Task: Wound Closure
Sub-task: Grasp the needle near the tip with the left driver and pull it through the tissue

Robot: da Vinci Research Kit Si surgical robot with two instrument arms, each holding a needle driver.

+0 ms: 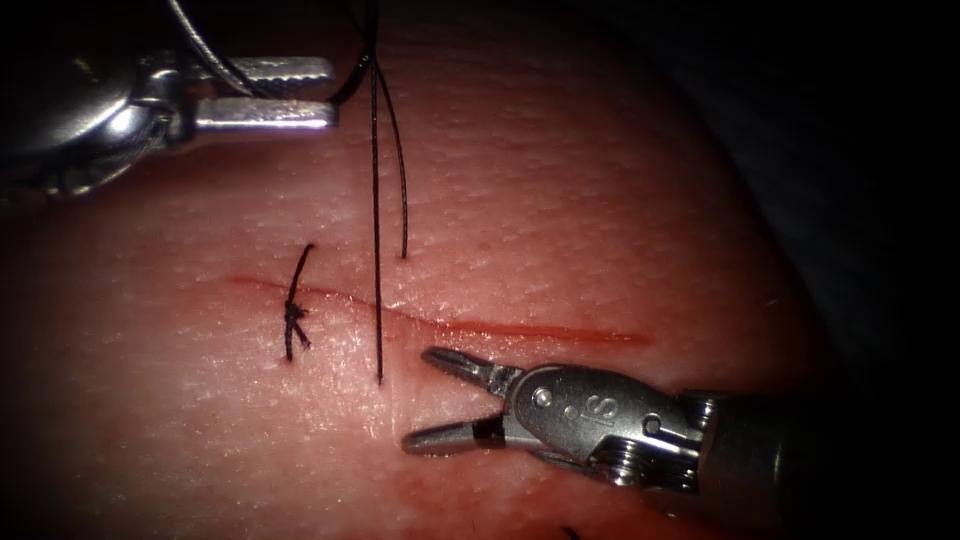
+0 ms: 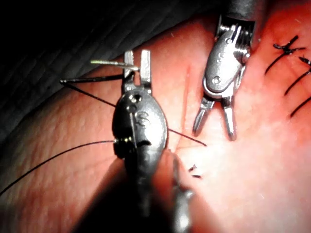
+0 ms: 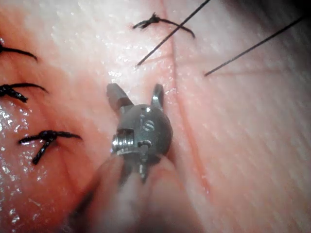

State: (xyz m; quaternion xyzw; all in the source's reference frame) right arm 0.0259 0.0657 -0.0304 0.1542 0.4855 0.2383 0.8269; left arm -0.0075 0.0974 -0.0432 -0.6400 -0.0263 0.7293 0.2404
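My left tool [image 1: 333, 91] hangs over the far left of the tissue [image 1: 600, 200], its jaws shut on the curved needle [image 1: 205, 50] partway along its curve; the needle is clear of the tissue. In the left wrist view the needle [image 2: 104, 62] crosses the left tool [image 2: 137, 60]. Two strands of thread [image 1: 376, 250] drop from beside the jaws: one enters above the cut [image 1: 520, 330], the other below it. My right tool [image 1: 420, 398] lies low below the cut, right of that strand, jaws open and holding nothing. The same open jaws appear in both wrist views [image 3: 136, 92] [image 2: 214, 132].
A tied stitch [image 1: 295, 315] crosses the cut left of the strands. Older knotted stitches [image 3: 48, 138] lie further along the tissue. Red fluid [image 1: 560, 505] wets the tissue near the right tool's shaft. A dark cloth [image 2: 73, 39] borders the tissue.
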